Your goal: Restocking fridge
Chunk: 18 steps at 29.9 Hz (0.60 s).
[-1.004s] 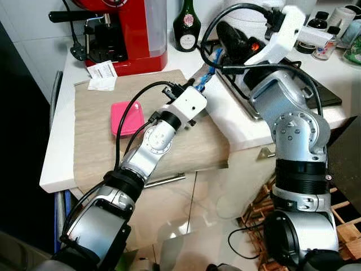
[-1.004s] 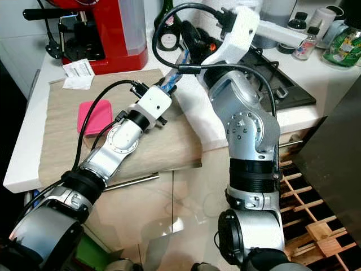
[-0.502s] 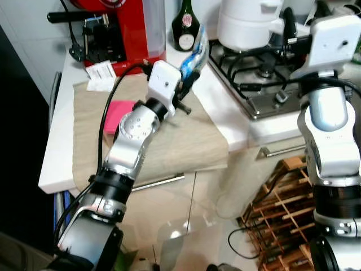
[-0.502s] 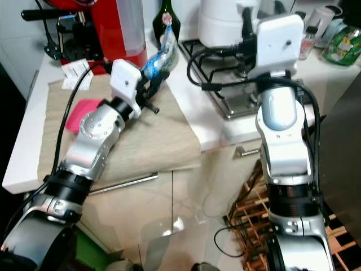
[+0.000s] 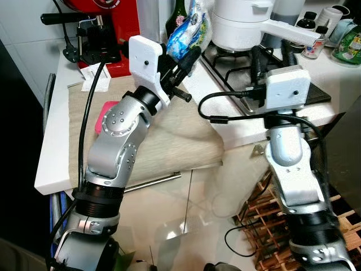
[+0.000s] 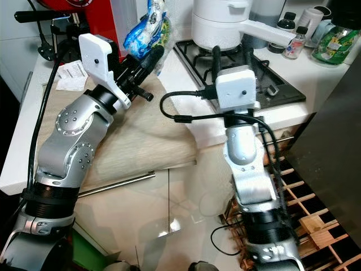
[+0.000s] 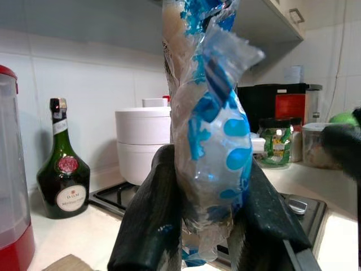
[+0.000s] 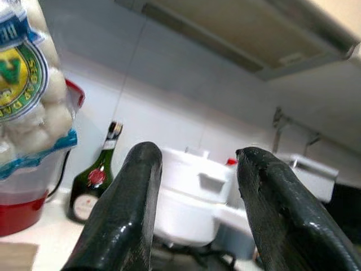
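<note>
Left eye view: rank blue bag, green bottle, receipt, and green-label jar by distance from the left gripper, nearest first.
1. Blue bag: clamped in the left gripper.
2. Green bottle: just behind the bag.
3. Receipt: on the counter by the red machine.
4. Green-label jar: far right corner.

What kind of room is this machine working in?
Most likely a home kitchen: a gas hob with black grates set in a white worktop, a red coffee machine, and a dark green glass bottle by the tiled wall.

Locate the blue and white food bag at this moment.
The blue and white food bag is held up in the left gripper, above the beige mat, in front of the dark green bottle and left of the stove.
</note>
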### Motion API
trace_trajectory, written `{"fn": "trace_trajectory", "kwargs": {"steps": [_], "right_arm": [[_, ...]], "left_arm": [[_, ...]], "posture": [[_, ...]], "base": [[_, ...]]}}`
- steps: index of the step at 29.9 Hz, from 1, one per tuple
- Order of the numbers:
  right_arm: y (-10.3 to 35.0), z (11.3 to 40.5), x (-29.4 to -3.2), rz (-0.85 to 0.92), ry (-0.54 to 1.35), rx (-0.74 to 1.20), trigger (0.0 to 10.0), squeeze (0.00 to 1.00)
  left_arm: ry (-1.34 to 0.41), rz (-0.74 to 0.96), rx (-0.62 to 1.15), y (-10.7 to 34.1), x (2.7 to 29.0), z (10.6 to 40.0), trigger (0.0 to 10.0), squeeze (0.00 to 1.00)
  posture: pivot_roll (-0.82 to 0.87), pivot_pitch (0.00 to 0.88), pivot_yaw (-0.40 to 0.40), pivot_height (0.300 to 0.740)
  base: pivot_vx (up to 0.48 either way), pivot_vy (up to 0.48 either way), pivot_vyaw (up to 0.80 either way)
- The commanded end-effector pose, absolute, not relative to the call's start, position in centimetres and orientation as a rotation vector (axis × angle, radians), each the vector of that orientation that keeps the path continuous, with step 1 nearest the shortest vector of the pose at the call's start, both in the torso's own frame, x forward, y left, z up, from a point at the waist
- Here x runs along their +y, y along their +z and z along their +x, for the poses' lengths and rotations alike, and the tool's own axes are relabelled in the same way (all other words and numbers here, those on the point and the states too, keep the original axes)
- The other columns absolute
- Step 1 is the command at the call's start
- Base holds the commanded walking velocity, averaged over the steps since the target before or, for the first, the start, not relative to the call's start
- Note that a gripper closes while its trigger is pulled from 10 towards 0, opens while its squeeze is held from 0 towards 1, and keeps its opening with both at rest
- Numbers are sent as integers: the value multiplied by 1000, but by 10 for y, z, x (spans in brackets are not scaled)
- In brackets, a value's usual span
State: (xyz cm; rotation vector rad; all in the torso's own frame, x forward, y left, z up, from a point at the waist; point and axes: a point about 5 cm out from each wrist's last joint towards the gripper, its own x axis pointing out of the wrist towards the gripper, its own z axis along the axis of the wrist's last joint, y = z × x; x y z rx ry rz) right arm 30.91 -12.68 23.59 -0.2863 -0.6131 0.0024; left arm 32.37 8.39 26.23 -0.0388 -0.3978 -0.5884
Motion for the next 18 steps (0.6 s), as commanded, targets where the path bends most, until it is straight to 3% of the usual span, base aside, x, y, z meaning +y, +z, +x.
{"fn": "trace_trajectory", "kwargs": {"steps": [1, 18], "right_arm": [[236, 315, -132, -254, -12, -596, 10000, 0], [229, 331, -138, -189, -15, -508, 10000, 0]], "left_arm": [[-561, -13, -419, 269, 85, 319, 10000, 0], [-544, 18, -429, 268, 74, 320, 10000, 0]], "posture": [[-54, 0, -1, 740], [-71, 0, 1, 740]], "base": [[-274, 0, 0], [-307, 0, 0]]}}
